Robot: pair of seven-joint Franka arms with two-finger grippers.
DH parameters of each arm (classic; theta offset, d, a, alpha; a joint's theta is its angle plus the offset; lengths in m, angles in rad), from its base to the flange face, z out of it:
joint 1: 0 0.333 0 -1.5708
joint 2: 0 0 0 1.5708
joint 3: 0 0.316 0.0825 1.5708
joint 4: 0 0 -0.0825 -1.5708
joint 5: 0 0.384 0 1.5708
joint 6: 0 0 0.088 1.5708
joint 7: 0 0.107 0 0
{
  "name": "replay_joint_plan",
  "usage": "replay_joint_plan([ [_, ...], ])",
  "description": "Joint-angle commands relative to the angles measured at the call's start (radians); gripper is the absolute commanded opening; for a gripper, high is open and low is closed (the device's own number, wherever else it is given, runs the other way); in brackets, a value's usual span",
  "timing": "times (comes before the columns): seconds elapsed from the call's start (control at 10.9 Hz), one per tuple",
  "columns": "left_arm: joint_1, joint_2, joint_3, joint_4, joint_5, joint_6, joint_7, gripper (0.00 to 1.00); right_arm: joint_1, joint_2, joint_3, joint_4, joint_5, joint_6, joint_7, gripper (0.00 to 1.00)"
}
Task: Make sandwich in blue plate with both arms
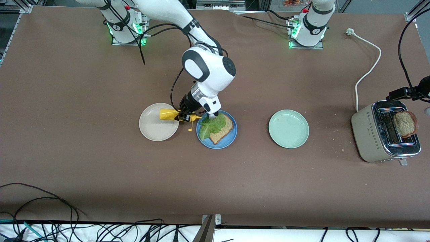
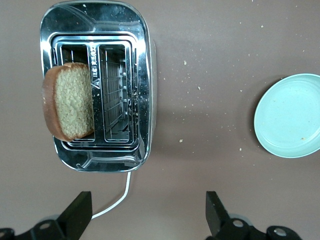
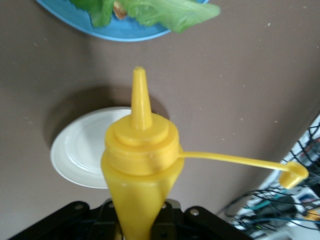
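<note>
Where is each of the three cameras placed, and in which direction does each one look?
Front view: high across the table, facing both arms; right gripper holds a yellow squeeze bottle beside the blue plate.
Left wrist view: looks down on the toaster; left gripper open.
Right wrist view: along the bottle.
Shared: front and left wrist views show the mint plate.
</note>
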State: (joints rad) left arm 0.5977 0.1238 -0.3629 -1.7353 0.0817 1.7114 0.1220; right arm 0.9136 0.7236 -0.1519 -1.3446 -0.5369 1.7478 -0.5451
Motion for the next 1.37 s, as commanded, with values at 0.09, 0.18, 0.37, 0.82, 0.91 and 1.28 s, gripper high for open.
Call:
replay_joint_plan([
  [0.09,0.004,-0.023,-0.001,-0.021,-0.019,0.002,-0.005,1.00,-0.086,-0.159,0.003,-0.011,0.233,-0.030,-0.061,0.12],
  [0.18,0.004,-0.023,-0.001,-0.021,-0.019,0.002,-0.005,1.00,-0.138,-0.183,0.003,-0.017,0.311,-0.030,-0.097,0.12],
  [0.37,0.004,-0.023,-0.001,-0.021,-0.019,0.002,-0.005,1.00,-0.261,-0.200,0.003,-0.022,0.495,-0.030,-0.235,0.12],
  [0.82,0.004,-0.024,-0.001,-0.021,-0.019,0.002,-0.005,1.00,-0.485,-0.201,0.003,-0.059,0.820,-0.014,-0.520,0.13],
  [0.91,0.004,-0.024,-0.001,-0.020,-0.017,0.002,-0.005,1.00,-0.527,-0.194,0.003,-0.063,0.871,-0.014,-0.597,0.13],
  [1.28,0.004,-0.026,-0.001,-0.018,-0.017,0.002,-0.005,1.00,-0.676,-0.161,0.005,-0.137,1.098,-0.019,-0.936,0.13],
])
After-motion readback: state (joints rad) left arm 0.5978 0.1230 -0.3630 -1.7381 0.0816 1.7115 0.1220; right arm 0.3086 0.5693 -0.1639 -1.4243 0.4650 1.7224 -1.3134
